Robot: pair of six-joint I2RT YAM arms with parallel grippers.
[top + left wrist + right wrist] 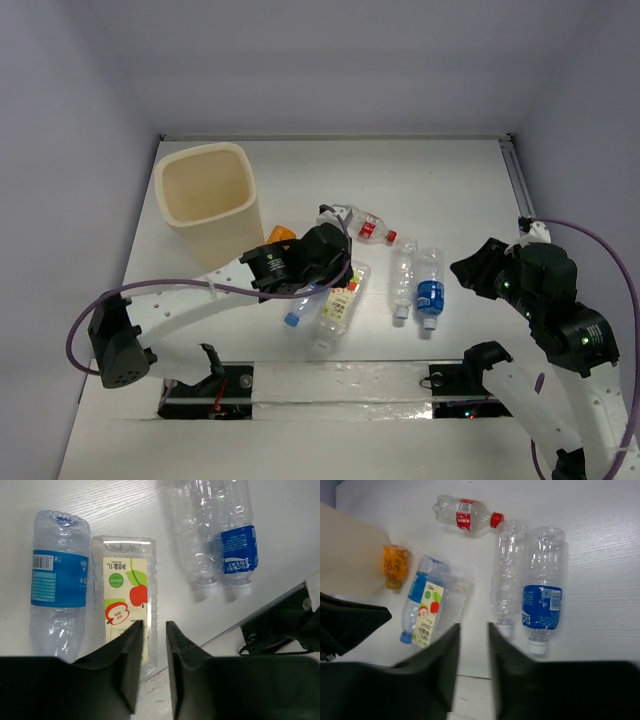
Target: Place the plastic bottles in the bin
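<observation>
Several plastic bottles lie on the white table. An apple-label bottle [125, 595] and a blue-label bottle [57, 580] lie side by side under my left gripper [154, 624], which hovers above them, shut and empty. A clear bottle [506, 575] and a blue-label, white-cap bottle [542, 595] lie beyond my right gripper [473, 626], partly open and empty. A red-label bottle [368, 226] lies further back. The short orange bottle [281, 234] rests against the cream bin [205, 200] at the back left. The left gripper [340, 262] sits mid-table; the right gripper [465, 270] is right of the bottles.
A slot along the near table edge holds black arm mounts and cables [450, 380]. Purple cables [600, 250] loop off both arms. A metal rail [517, 180] runs along the right edge. Walls close in the back and sides.
</observation>
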